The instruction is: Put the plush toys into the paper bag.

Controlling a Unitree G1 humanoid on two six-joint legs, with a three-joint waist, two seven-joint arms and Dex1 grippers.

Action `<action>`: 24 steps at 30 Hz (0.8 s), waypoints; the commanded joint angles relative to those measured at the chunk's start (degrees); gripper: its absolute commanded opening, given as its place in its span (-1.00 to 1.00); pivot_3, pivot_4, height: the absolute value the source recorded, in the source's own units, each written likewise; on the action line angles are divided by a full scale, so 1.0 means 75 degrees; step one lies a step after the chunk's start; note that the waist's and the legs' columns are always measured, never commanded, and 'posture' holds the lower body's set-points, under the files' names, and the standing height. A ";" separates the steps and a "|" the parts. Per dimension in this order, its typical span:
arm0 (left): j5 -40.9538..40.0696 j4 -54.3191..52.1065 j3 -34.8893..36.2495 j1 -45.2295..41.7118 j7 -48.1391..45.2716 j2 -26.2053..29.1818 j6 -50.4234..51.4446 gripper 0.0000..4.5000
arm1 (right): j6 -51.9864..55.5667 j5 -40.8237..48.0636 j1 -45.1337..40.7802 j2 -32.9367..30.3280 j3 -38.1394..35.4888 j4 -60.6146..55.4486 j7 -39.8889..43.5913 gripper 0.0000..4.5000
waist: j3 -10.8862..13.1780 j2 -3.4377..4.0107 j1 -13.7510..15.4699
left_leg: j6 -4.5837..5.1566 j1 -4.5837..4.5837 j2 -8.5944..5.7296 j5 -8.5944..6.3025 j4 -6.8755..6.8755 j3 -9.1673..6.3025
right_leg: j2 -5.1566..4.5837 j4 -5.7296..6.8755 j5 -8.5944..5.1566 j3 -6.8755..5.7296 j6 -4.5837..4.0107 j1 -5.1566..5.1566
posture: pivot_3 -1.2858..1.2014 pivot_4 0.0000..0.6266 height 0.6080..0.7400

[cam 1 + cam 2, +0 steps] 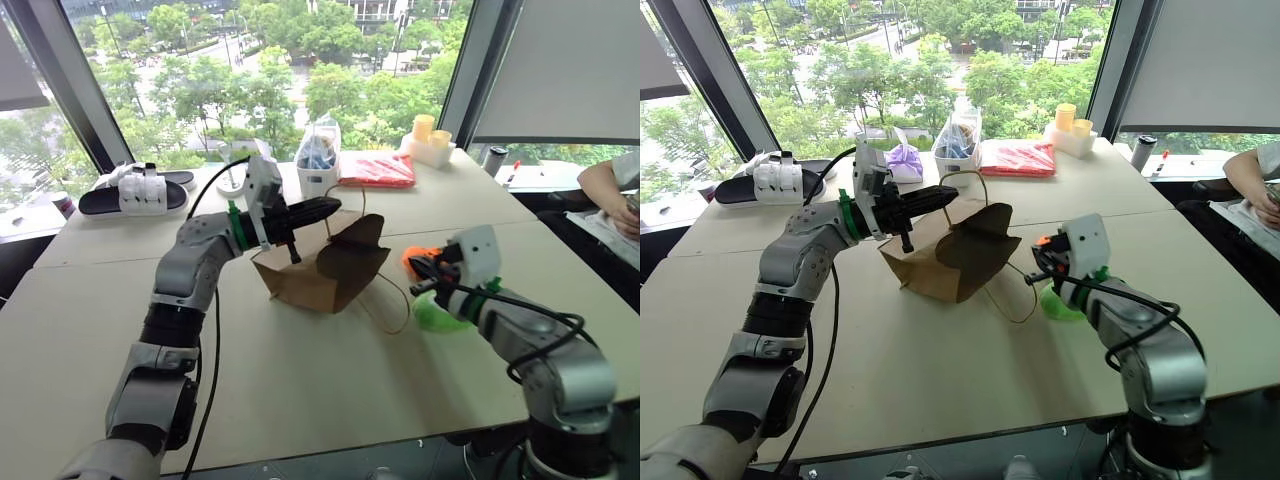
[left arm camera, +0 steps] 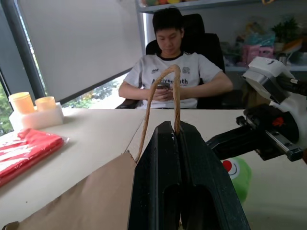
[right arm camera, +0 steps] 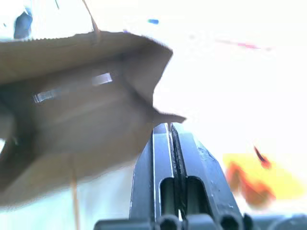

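The brown paper bag (image 1: 318,278) lies tipped on the table, its dark mouth facing right. My left gripper (image 1: 333,208) is shut on one tan loop handle (image 2: 165,84) and holds it up above the bag. The other handle (image 1: 398,312) trails loose on the table. My right gripper (image 1: 422,268) hovers to the right of the bag, shut with nothing in it. The orange plush toy (image 1: 414,257) sits just behind its fingers, and the lime green plush toy (image 1: 436,314) lies under that wrist. The bag's mouth (image 3: 81,110) and the orange toy (image 3: 252,179) also appear in the right wrist view.
At the table's far side are black-and-white sandals (image 1: 135,190), a purple pouch (image 1: 905,160), a clear plastic bag with blue contents (image 1: 318,152), a red packet (image 1: 377,168) and yellow cups (image 1: 430,135). A person (image 2: 172,72) sits at the right end.
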 commanded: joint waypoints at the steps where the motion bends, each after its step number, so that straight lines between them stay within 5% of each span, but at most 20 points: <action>1: -0.0138 -0.0275 0.0025 -0.0016 -0.0089 0.0017 -0.0057 -1.00 | 0.0456 0.0370 0.0349 -0.0336 -0.0696 -0.0781 0.0168 -0.65 | 0.0000 0.0000 0.0036 | 0.0000 -0.0001 0.0000 0.0000 0.0003 0.0003 | 0.0000 0.0000 0.0000 0.0001 0.0000 0.0001 | 0.03 -0.52 1.00; 8: -0.0147 -0.0348 -0.0002 -0.0011 -0.0204 0.0066 0.0012 -1.00 | -0.0793 -0.0056 0.1490 -0.1089 0.0076 -0.0333 0.0372 0.88 | 0.0001 -0.0004 0.0160 | 0.0001 0.0003 0.0001 0.0000 0.0016 0.0010 | -0.0001 -0.0007 -0.0001 0.0000 0.0001 0.0018 | 0.03 -0.52 1.00; 9: -0.0146 -0.0356 0.0004 -0.0024 -0.0201 0.0074 0.0025 -1.00 | -0.0903 -0.0031 0.1569 -0.1070 0.0116 -0.0240 0.0374 0.98 | 0.0002 -0.0004 0.0162 | 0.0001 0.0004 0.0001 0.0000 0.0019 0.0007 | -0.0001 -0.0011 -0.0001 -0.0002 0.0002 0.0023 | 0.03 -0.52 1.00; 24: -0.0063 -0.0573 0.0023 -0.0009 -0.0037 0.0107 0.0047 -1.00 | -0.4148 -0.2644 0.1284 -0.2276 0.2263 0.2959 0.0114 0.98 | 0.0004 -0.0009 0.0149 | 0.0000 0.0011 0.0002 0.0001 0.0018 0.0008 | 0.0000 -0.0015 -0.0001 -0.0002 0.0002 0.0029 | 0.03 -0.52 1.00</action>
